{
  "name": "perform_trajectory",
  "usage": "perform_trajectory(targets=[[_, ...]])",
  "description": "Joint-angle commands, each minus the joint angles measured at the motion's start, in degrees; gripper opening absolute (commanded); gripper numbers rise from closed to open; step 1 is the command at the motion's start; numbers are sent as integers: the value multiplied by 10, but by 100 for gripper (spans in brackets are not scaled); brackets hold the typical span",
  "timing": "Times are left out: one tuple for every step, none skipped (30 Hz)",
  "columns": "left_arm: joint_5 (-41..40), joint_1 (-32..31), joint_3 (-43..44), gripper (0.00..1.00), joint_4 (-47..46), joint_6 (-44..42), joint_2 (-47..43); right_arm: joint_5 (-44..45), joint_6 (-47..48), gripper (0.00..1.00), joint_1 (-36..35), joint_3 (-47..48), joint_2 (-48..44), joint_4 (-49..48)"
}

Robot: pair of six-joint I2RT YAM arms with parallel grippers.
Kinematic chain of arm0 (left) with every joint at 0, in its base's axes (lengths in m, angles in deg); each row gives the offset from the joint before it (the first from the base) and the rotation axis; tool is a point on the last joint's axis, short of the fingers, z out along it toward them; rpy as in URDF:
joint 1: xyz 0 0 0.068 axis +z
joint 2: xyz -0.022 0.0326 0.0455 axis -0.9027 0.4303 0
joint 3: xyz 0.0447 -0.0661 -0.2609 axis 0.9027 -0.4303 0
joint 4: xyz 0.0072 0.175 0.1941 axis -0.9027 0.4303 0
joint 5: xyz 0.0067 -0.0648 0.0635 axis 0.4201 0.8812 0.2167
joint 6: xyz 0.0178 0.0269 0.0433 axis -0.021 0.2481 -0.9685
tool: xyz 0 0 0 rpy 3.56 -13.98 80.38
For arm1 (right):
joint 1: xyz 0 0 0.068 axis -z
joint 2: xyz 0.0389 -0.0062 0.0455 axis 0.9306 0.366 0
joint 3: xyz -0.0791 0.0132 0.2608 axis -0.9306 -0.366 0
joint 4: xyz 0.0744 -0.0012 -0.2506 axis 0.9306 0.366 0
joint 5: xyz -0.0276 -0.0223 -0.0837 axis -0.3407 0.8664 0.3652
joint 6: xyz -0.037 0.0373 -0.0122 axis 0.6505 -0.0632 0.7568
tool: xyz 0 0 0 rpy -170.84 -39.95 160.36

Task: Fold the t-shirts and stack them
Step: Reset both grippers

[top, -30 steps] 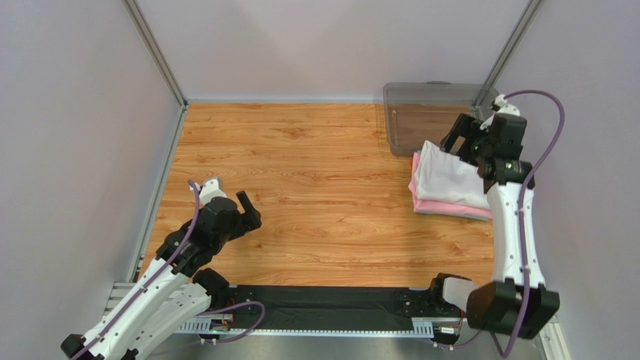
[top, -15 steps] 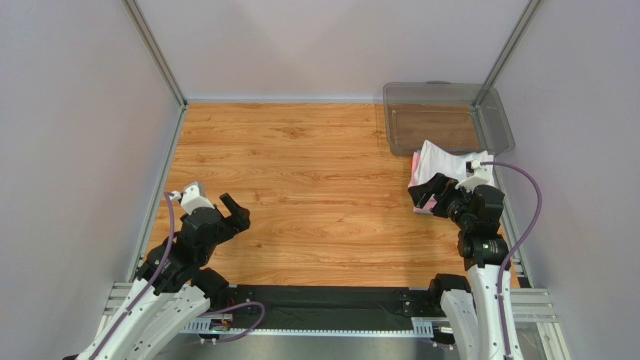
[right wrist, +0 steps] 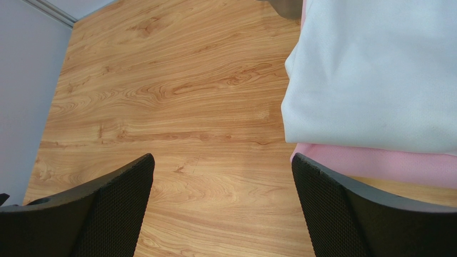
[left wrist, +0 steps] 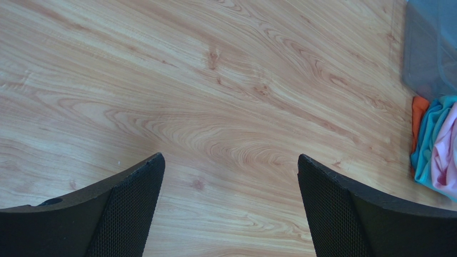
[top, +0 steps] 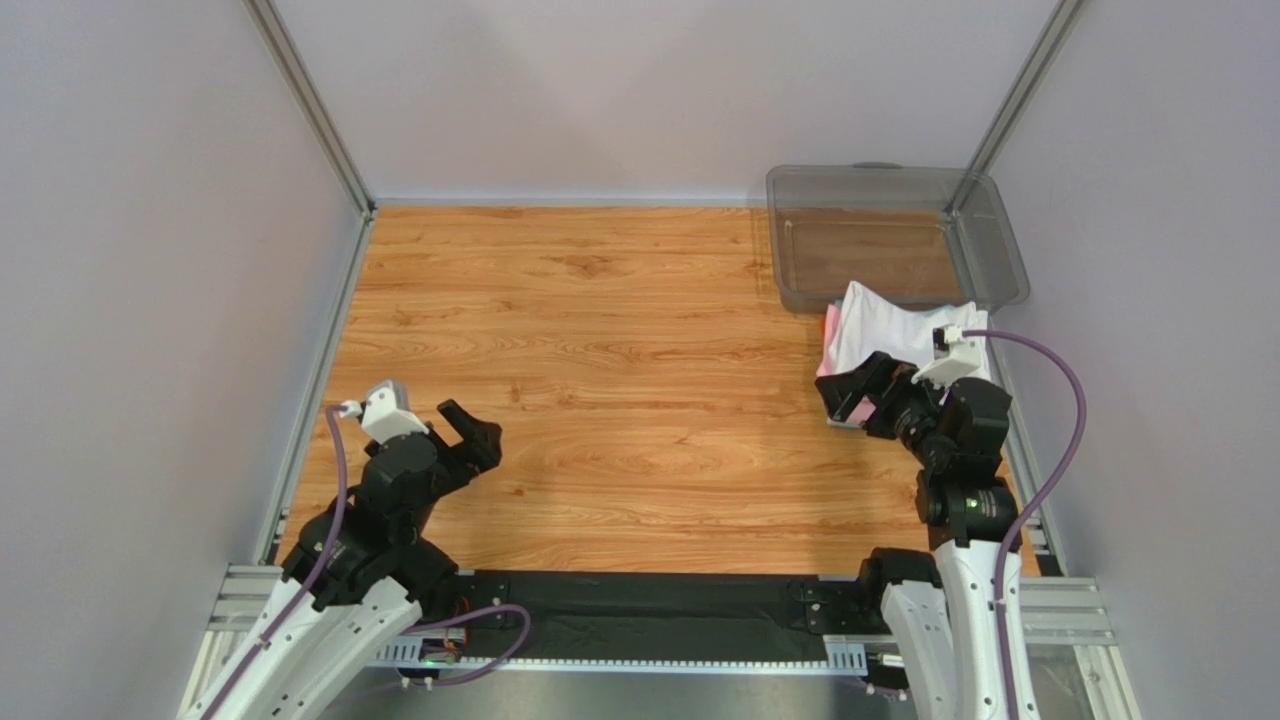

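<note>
A folded stack of t-shirts lies at the table's right side. The white t-shirt (top: 887, 320) is on top, with the pink t-shirt (top: 828, 324) showing at its left edge. In the right wrist view the white t-shirt (right wrist: 375, 69) lies over the pink t-shirt (right wrist: 375, 163). The left wrist view shows a teal t-shirt edge (left wrist: 426, 142) beside pink cloth (left wrist: 446, 152) and an orange edge (left wrist: 418, 110). My right gripper (top: 852, 390) (right wrist: 222, 160) is open and empty, at the stack's near left corner. My left gripper (top: 469, 435) (left wrist: 230, 160) is open and empty over bare wood at the near left.
A clear grey plastic bin (top: 781, 240) stands at the back right, just behind the stack, and shows in the left wrist view (left wrist: 432, 48). White walls with metal posts enclose the wooden table (top: 601, 345) on three sides.
My right arm has pulled back from above the stack's far side to its near left corner. My left arm has drawn back a little toward the near edge.
</note>
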Motion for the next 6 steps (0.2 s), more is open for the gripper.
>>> perform_trajectory(targets=[[-7,-4,1,100,-29,-7,3,5,5,100,0,-6,-4,-19],[-9,-3,1,100,-29,-4,6,6,6,100,0,-8,-5,-20],[-12,-4,0,100,-28,-2,8,6,6,100,0,-8,-4,-21],[-13,-4,0,100,-28,-3,9,6,5,100,0,-8,-4,-20],[-11,-3,0,100,-28,-4,10,7,4,100,0,-8,-4,-20],[-10,-4,0,100,-28,-3,11,7,2,100,0,-7,-4,-20]])
